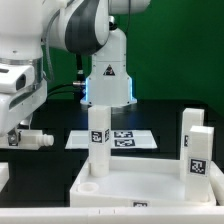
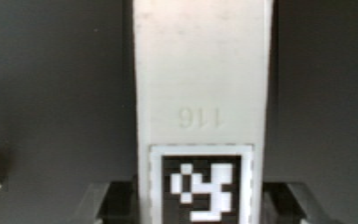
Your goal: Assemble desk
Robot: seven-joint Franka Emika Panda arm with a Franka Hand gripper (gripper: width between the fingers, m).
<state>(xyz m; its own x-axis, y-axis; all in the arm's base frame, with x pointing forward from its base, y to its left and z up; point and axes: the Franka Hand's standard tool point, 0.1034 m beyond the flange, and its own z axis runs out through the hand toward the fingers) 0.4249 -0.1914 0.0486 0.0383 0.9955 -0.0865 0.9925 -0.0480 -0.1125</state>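
Observation:
My gripper [image 1: 19, 136] hangs low at the exterior view's left, shut on a short white desk leg [image 1: 39, 141] that sticks out sideways toward the right. In the wrist view this leg [image 2: 201, 90] runs straight out from between the two dark fingers [image 2: 119, 203], with its black-and-white tag close to the grip point of the gripper [image 2: 201, 200]. The wide white tabletop panel [image 1: 140, 184] lies at the front. One leg [image 1: 97, 138] stands upright near the panel's left corner, and two more legs stand at its right side.
The marker board [image 1: 125, 139] lies flat on the black table behind the panel. The robot's white base [image 1: 108, 75] rises behind it. A small white block [image 1: 3, 176] sits at the exterior view's left edge, in front of the gripper.

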